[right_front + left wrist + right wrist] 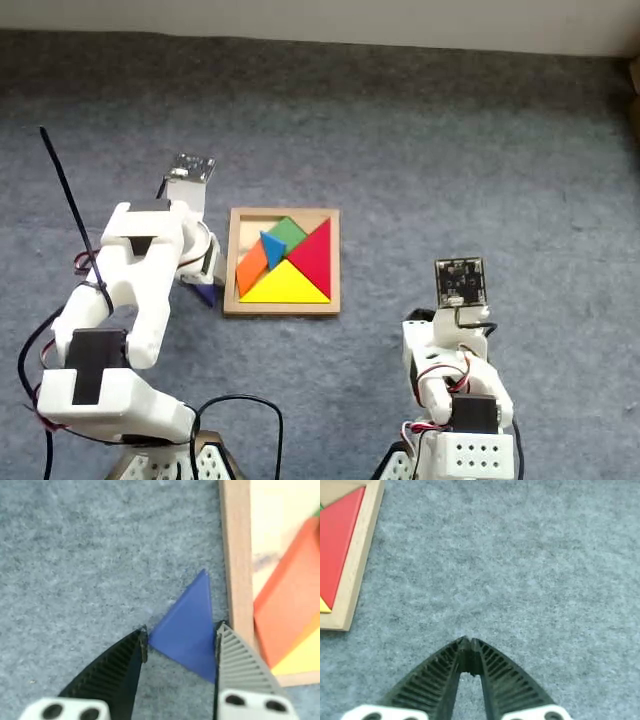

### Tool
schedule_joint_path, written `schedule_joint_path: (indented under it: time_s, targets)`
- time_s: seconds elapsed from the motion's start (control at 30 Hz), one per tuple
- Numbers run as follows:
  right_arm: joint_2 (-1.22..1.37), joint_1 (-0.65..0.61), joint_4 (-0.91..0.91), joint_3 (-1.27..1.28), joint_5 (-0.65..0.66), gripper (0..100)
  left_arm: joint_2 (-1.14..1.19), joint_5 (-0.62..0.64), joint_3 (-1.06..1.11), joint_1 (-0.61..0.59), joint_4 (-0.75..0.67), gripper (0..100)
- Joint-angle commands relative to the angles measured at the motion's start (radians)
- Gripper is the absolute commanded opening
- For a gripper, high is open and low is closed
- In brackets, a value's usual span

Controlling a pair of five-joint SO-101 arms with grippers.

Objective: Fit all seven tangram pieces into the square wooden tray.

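The square wooden tray (pixel 282 311) lies mid-table and holds a green piece (pixel 288 232), a red triangle (pixel 315 255), a yellow triangle (pixel 285 285), an orange piece (pixel 252 268) and a small blue triangle (pixel 272 245). Just outside the tray's left rim (pixel 235 555), a darker blue triangle (pixel 190 640) lies low over the carpet. My left gripper (pixel 181 635) is closing on it, one fingertip at each side. In the high view the left gripper (pixel 205 288) sits against the tray's left edge. My right gripper (pixel 468 642) is shut and holds nothing, over bare carpet right of the tray (pixel 362 565).
Grey carpet covers the whole table. The right arm (pixel 455 370) sits folded at the front right, well away from the tray. A black cable (pixel 70 200) rises beside the left arm. A pale wall edge runs along the far side.
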Motion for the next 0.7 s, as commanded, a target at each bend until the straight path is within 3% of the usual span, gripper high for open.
schedule_joint_path:
  time_s: [0.0, 0.13, 0.43, 0.67]
  targets:
    - [-0.015, 0.012, -0.004, 0.147, -0.006, 0.5, -0.015, -0.003, -0.042, 0.024, 0.020, 20]
    - [-0.015, 0.012, -0.004, 0.147, -0.006, 0.5, -0.064, -0.014, -0.091, 0.024, 0.077, 15]
    - [-0.015, 0.012, -0.004, 0.147, -0.006, 0.5, -0.119, -0.178, -0.217, 0.025, 0.132, 15]
    - [-0.015, 0.012, -0.004, 0.147, -0.006, 0.5, -0.117, -0.284, -0.257, 0.131, 0.124, 15]
